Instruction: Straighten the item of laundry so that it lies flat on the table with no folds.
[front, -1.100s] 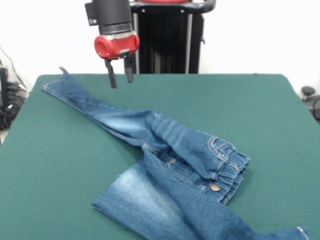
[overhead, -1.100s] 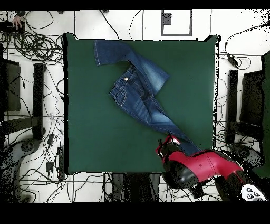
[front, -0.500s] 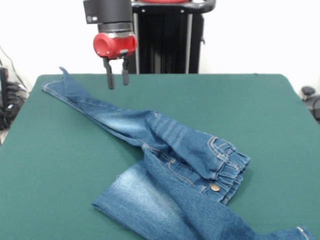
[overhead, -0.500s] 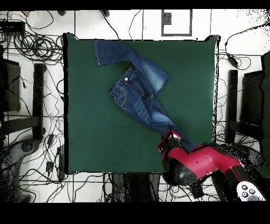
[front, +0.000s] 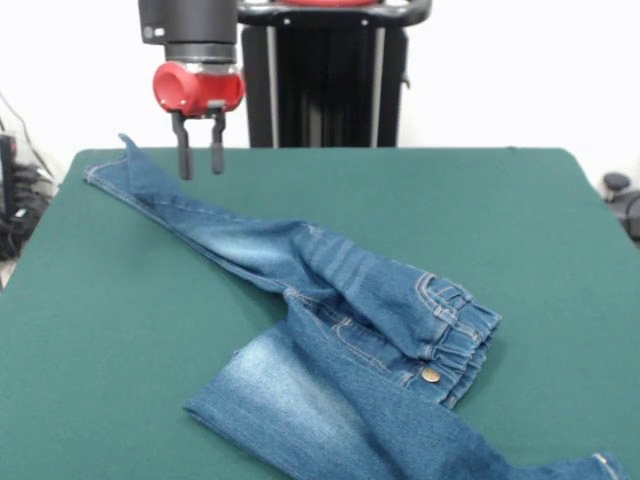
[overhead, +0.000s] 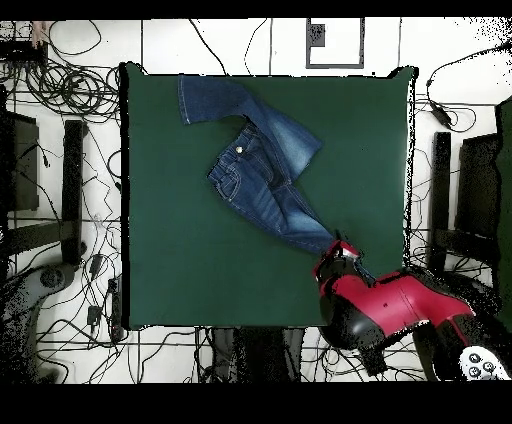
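Hanging vertical above jeans (front: 340, 330) leg end, end effector (front: 200, 160) widely parted, empty, clear of table (front: 520, 220).

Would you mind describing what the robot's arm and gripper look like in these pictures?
The arm ends in a dark grey cylindrical wrist with a small boxy block on one side, then a glossy red rounded collar. Below it the gripper has two thin, kinked black fingers. From overhead the arm's shell is red with black sections.
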